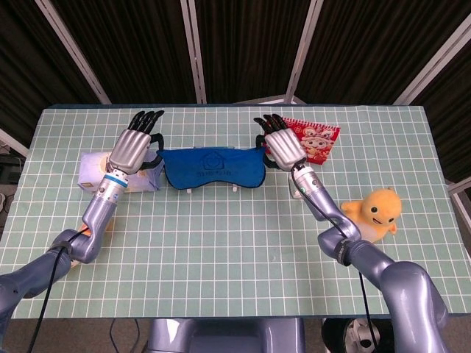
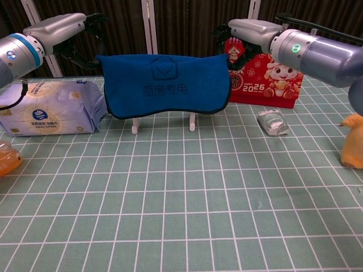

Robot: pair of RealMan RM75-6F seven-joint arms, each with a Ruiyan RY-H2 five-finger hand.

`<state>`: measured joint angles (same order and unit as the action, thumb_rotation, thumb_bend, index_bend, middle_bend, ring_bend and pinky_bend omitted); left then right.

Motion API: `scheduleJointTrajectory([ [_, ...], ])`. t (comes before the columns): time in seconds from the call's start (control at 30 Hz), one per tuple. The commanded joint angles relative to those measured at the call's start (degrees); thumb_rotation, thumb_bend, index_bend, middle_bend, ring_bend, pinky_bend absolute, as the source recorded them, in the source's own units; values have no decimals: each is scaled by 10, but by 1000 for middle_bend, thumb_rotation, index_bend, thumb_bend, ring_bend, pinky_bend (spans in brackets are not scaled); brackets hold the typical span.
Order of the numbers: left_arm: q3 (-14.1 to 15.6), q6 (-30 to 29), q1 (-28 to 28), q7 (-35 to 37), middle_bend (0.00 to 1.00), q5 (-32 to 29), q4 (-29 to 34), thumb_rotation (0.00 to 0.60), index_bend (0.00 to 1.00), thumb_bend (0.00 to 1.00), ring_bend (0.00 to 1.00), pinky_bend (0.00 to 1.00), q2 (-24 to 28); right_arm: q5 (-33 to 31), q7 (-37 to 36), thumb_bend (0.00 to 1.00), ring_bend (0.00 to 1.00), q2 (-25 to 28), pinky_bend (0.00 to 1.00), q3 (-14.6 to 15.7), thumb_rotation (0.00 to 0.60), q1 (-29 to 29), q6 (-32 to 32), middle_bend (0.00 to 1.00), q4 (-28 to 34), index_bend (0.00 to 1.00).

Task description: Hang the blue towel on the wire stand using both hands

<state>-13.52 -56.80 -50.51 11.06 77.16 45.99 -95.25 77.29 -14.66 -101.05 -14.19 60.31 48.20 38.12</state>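
The blue towel hangs spread over the white wire stand, whose feet show below its hem. My left hand holds the towel's left top corner. At the right top corner my right hand holds on in the same way. In the head view both hands show their backs, with the dark fingers stretched toward the far side. The towel's top edge runs straight and level between them. The stand's upper bar is hidden by the cloth.
A pale tissue pack lies just left of the stand. A red calendar stands behind the right hand. A small clear packet, a yellow duck toy and an orange object also lie on the table.
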Motion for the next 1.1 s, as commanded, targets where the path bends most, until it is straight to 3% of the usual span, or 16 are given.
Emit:
scheduleJointTrajectory([
  [0.03, 2, 2, 1, 2, 0, 1, -2, 600, 759, 471, 0, 0, 0, 3, -3, 493, 0, -2, 0, 1, 600, 1, 2, 87, -2, 630],
  [0.1, 4, 6, 1, 4, 0, 1, -3, 600, 677, 469, 0, 0, 1, 5, -2, 460, 0, -2, 0, 3, 600, 1, 1, 86, -3, 612],
  [0.13, 6, 10, 1, 5, 0, 2, -1, 600, 600, 456, 0, 0, 3, 5, -2, 419, 0, -2, 0, 4, 600, 1, -1, 86, -3, 551],
  [0.2, 8, 17, 1, 3, 0, 0, 0, 600, 239, 346, 0, 0, 5, 4, 0, 311, 0, -2, 0, 4, 600, 1, -4, 81, -3, 363],
  [0.27, 8, 23, 1, 0, 0, -3, 3, 600, 34, 229, 0, 0, 8, 1, 3, 173, 0, -1, 0, 4, 600, 1, -10, 58, -2, 173],
  [0.3, 8, 26, 2, -1, 0, -5, 5, 600, 0, 187, 0, 0, 9, 0, 4, 142, 0, -1, 0, 3, 600, 1, -11, 48, -1, 137],
  [0.43, 4, 28, 4, -7, 0, -14, 8, 600, 0, 148, 0, 0, 12, -3, 8, 78, 0, 2, 0, 1, 600, -1, -11, 27, 3, 65],
  [0.77, 1, 30, 27, -19, 0, -33, 43, 600, 0, 124, 0, 0, 50, 1, 29, 74, 0, 35, 0, 1, 600, -20, 21, 27, 51, 63],
  [0.97, 6, 15, 72, -39, 0, -51, 107, 600, 0, 114, 0, 0, 123, 19, 51, 74, 0, 113, 0, 15, 600, -70, 84, 27, 162, 63],
  [1.1, 13, -28, 114, -24, 0, -44, 160, 600, 0, 112, 0, 0, 176, 34, 75, 74, 0, 184, 0, 33, 600, -117, 131, 27, 259, 63],
])
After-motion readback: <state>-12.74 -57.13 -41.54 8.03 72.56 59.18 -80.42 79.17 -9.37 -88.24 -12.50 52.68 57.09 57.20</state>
